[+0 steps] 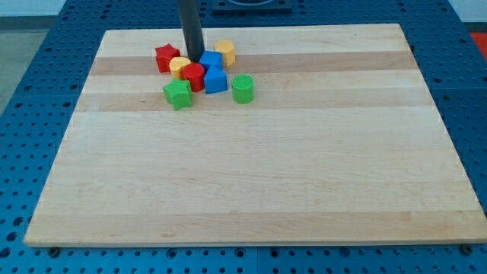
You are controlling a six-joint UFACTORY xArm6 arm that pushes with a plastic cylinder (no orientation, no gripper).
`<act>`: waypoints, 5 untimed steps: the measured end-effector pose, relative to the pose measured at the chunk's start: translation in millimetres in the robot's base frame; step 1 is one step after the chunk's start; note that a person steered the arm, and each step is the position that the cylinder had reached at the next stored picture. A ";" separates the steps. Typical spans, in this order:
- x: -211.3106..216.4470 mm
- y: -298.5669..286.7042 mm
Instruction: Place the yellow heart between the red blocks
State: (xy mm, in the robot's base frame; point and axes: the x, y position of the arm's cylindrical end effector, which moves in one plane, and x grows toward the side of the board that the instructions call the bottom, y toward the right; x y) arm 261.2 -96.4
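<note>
Tip (193, 60) beside yellow heart (179, 67), seemingly touching, between red blocks (167, 58).

A pale wooden counter (251, 175) lies on a blue perforated base (30, 84). At its far left, two blue blocks (215, 80) (211, 60) touch; a yellow block (225, 52) sits behind. A green star (177, 94) and green cylinder (243, 89) flank them.
</note>
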 end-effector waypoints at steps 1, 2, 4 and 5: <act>-36.3 28.2; -44.0 93.7; -44.3 269.2; -44.3 269.6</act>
